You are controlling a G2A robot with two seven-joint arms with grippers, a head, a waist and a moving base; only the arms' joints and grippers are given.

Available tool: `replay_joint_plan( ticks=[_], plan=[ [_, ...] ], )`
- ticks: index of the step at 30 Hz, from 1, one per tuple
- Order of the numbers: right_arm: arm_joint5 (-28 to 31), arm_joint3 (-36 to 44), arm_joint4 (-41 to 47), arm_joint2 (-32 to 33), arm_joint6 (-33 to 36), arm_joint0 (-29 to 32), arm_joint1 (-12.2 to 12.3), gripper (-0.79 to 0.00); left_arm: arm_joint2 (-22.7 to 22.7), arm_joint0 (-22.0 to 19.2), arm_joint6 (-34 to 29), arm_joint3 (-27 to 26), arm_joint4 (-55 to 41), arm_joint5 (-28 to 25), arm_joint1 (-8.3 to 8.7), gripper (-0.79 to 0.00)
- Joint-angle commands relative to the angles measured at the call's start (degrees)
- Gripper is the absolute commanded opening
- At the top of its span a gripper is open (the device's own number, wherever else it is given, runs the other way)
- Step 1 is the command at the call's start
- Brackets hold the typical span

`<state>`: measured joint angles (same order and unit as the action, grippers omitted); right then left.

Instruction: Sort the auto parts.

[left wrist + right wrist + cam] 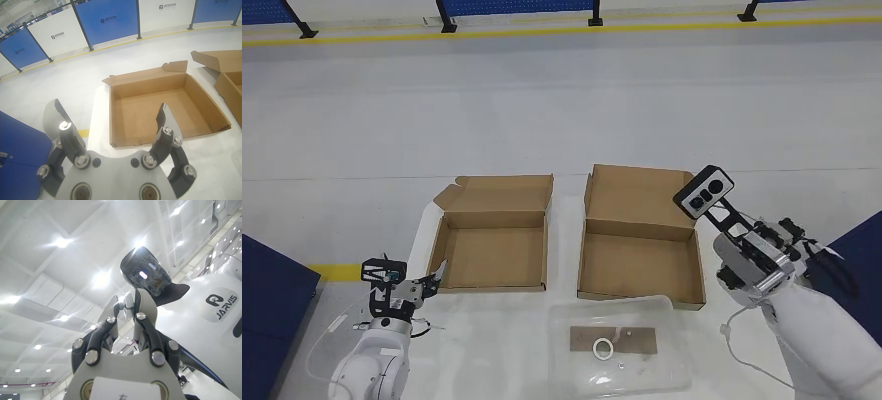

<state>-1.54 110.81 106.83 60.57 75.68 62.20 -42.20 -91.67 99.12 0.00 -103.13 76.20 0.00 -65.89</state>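
From above: small silver part [703,192] clamped in the right gripper [723,216], raised near the far corner of the right box [642,270]; white ring [602,348] in the clear tray [560,340] on the table [492,330]. Best to lower well inside the walls before release. Left wrist: left gripper [109,106] jaws wide, empty, facing the left box [151,106]. Right wrist: jaws narrow on the part, aimed ceilingward; trust this for grip, overhead for placing.

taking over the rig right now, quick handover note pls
Left gripper: open, holding nothing, beside the left box.
Right gripper: shut on a small silver part, raised near the right box.
Both boxes are empty. The clear tray in front of them holds a brown plate and a white ring.
Done: nothing boxed yet.
Left: box the silver part, then sort the tray's contents.
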Motion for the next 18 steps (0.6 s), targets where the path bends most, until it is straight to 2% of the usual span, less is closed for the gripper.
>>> replay_joint_plan(
  ticks=[1, 5, 13, 18],
  plan=[
    [0.0, 0.0, 0.0, 0.0, 0.0, 0.0, 0.0, -0.785, 0.0, 0.0, 0.0, 0.0, 0.0, 0.0, 0.00, 0.000],
    [-1.4, 1.5, 2.3, -0.1, -2.2, 1.1, -0.6, -0.785, 0.0, 0.0, 0.0, 0.0, 0.0, 0.0, 0.00, 0.000],
    [-4.2, 2.9, 11.2, 0.0, -2.5, 2.7, -2.6, -0.785, 0.0, 0.0, 0.0, 0.0, 0.0, 0.0, 0.00, 0.000],
    [-3.1, 1.8, 2.6, 2.2, -4.7, 2.5, -3.1, -0.785, 0.0, 0.0, 0.0, 0.0, 0.0, 0.0, 0.00, 0.000]
  ],
)
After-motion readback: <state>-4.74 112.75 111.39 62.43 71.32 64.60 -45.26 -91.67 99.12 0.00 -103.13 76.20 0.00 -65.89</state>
